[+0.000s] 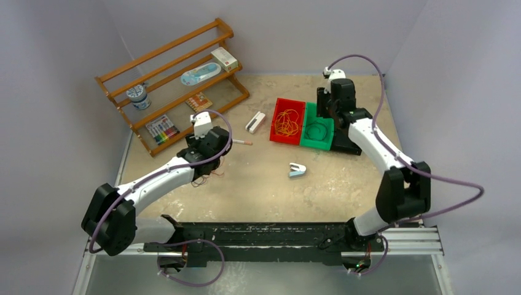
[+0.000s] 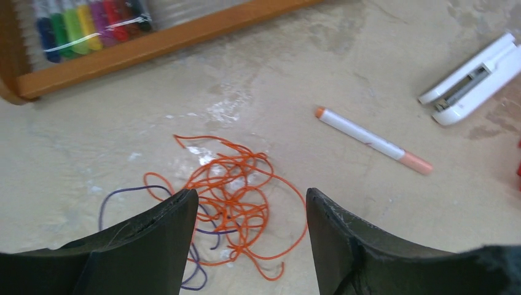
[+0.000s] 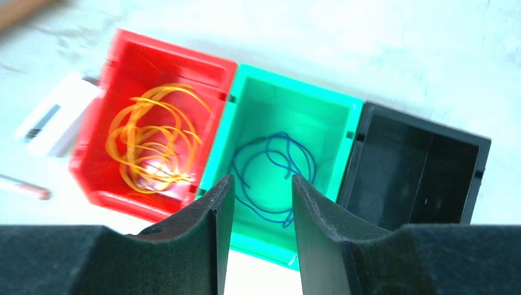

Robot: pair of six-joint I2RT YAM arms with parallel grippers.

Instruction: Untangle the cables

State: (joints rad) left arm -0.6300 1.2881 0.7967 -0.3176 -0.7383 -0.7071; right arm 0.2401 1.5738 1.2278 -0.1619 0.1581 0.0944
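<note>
Noting beige worktop (image 1: 344,184) and wooden rack (image 2: 153,44) far left; print on its packets too small to read. Touching in a row: red bin (image 3: 123,46), green bin (image 3: 295,83), black bin (image 3: 424,123). Spread wide and empty, left pincer (image 2: 250,192) above orange cable tangle (image 2: 233,184) crossed by purple cable (image 2: 113,195), mostly hidden under the arm from above. Narrowly parted and empty, right pincer (image 3: 263,178) over green bin. Coiled in red, yellow-orange cable (image 3: 153,141); in green, blue cable (image 3: 270,166), colour clear from right wrist only. Near tangle, marker pen (image 2: 372,140).

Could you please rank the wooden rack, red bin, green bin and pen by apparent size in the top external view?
1. wooden rack
2. red bin and green bin, about alike
3. pen
</note>
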